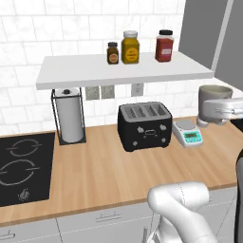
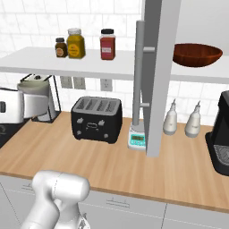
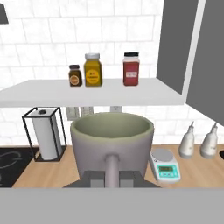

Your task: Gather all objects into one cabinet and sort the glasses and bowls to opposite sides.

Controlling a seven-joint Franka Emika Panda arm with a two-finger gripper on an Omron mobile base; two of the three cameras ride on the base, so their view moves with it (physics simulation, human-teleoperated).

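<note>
So far I have one cup in my keeping: my hand (image 3: 112, 175) is pinched shut on the handle of the pale grey cup (image 3: 112, 142), holding it upright in the air above the bench (image 1: 109, 171), out in front of the toaster (image 1: 144, 125) and the small scale (image 1: 188, 133). In the left base view the cup sits at the right edge, just below the level of the open white shelf (image 1: 118, 71) with its three spice jars.

The cabinet (image 2: 156, 76) stands open, its door swung out toward me edge-on with the long steel handle (image 2: 139, 76) facing the room. On its shelf the brown bowl (image 2: 197, 54) already sits, off to the right. I judge that part settled, provided the cups go well to the left of it.

What is left, as I read it: carry this cup round the door and set it down on the cabinet shelf away from the bowl, then fetch the red mug and the orange cup, wherever they stand.
</note>
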